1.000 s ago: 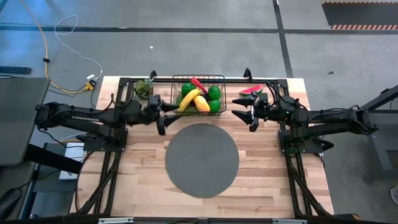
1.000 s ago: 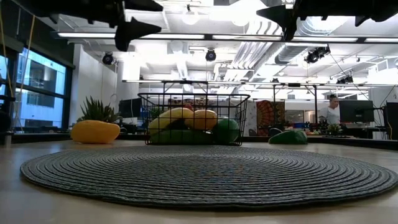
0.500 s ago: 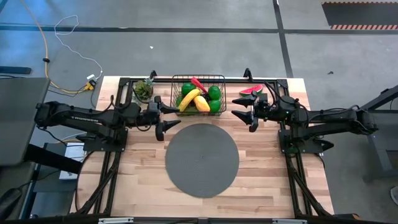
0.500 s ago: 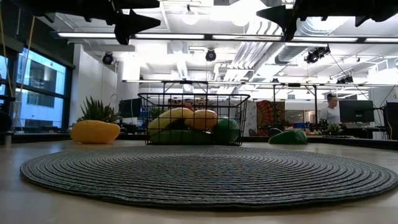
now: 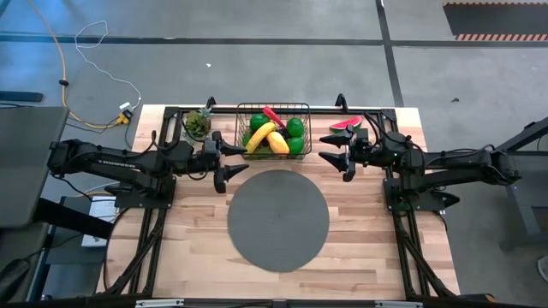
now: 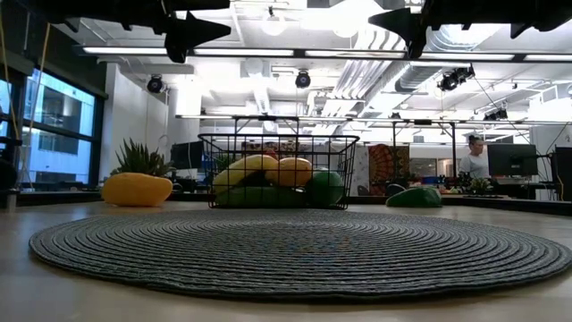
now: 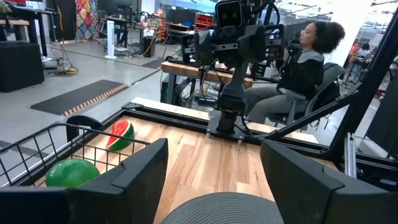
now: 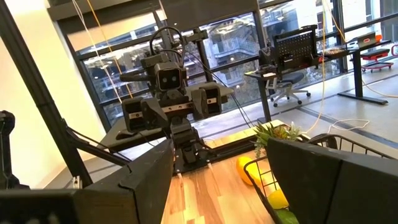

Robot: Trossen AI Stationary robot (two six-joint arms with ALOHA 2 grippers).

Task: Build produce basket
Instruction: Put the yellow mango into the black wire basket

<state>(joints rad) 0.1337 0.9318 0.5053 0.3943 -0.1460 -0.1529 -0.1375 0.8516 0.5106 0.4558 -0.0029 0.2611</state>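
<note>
Basket [image 5: 274,128]: black wire basket at the far middle of the tabletop [image 5: 360,239], just beyond the round grey mat [image 5: 278,220]; it stands upright on the wood.
Inside the basket: a yellow banana [image 5: 259,137] lying slantwise, an orange-yellow piece [image 5: 279,143] beside it, green limes [image 5: 295,128] around them, and a red chilli [image 5: 274,115] toward the far side. In the low view the yellow pieces and a green lime [image 6: 326,186] show through the mesh.
Watermelon slice [image 5: 346,124]: outside the basket, on the tabletop to its right, near the far edge; the left wrist view shows it red and green-rimmed [image 7: 120,134] past the basket's wire corner.
Orange-yellow fruit: plain, with a separate spiky green plant behind it, outside the basket, on the tabletop to its left by the far corner; lying on its side in the low view [image 6: 136,188].
Left hand [image 5: 224,162]: in the air beside the basket's left side, above the mat's edge, fingers spread with nothing between them.
Right hand [image 5: 335,149]: in the air just right of the basket, close to the watermelon slice, fingers spread and holding nothing.
Person [image 7: 305,62]: seated behind the tabletop's right side, in dark clothes.
</note>
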